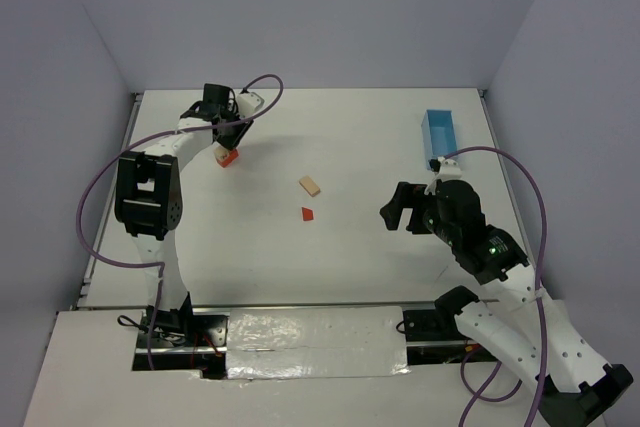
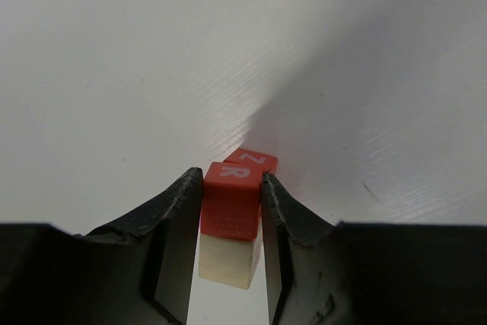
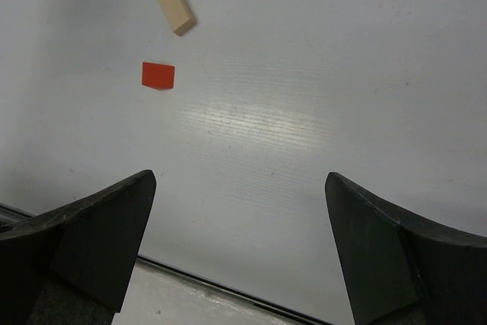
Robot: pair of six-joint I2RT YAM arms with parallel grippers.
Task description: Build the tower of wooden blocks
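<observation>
Near edge, right side: right fingers (image 3: 99, 241) spread wide, nothing between them, hanging above bare worktop (image 1: 330, 267).

Farther in, mid-worktop: small red wedge (image 1: 307, 214) lying alone. Tan slab (image 1: 309, 185) just beyond it, apart, not touching.

Far left: left fingers (image 2: 173, 222) pinching red cube marked R (image 2: 230, 199) by its sides, tan block (image 2: 226, 260) directly beneath it. Second red cube marked Z (image 2: 255, 160) just behind; touching or not, cannot tell.

Far right: light blue box (image 1: 441, 137), well apart from all blocks.
</observation>
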